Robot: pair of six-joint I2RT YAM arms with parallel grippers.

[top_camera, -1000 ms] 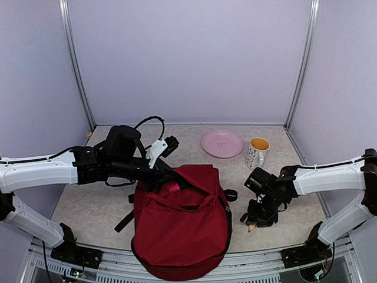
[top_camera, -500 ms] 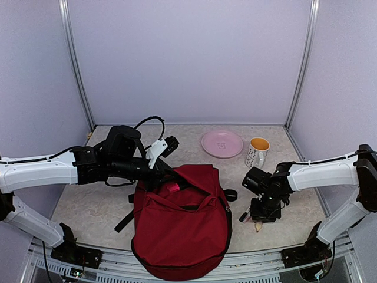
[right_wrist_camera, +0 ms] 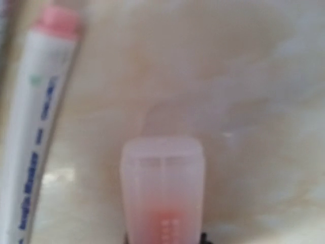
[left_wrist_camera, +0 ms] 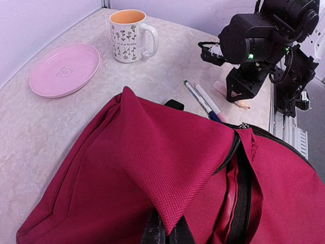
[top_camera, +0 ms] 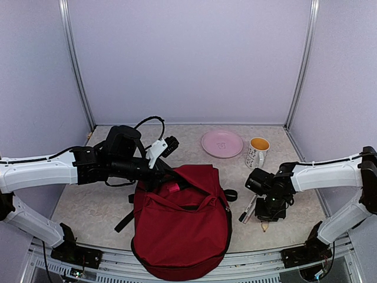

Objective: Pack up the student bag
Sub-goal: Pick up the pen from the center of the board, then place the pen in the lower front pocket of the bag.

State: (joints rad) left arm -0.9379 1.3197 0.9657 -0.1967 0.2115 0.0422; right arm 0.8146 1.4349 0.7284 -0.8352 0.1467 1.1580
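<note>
Starting on the left: my left claw (left_wrist_camera: 165,235) is pinched tight on the red fabric at the mouth of the student bag (top_camera: 179,236), lifting that edge into a peak, and it hasn't budged over the last second. The bag sprawls below and to the right of that claw, zip parted, mouth held up and ready for filling.

Moving right, here's the news: two pens (top_camera: 247,209) now lie in plain sight on the table, just off the bag's right flank. A second ago my right claw (top_camera: 272,212) hung over them and hid them. It has slid away to the right, so they sit just to its left, untouched.

At that claw now is a small translucent pink piece (right_wrist_camera: 162,195), with a white pen (right_wrist_camera: 38,132), pink-capped, off to its left. Whether the right claw's jaws are spread or pinched I cannot tell, because the wrist view is too close and blurred.

My read: nothing from this side is in the bag yet. I seem to be taking the pink piece first, pens to follow.
</note>
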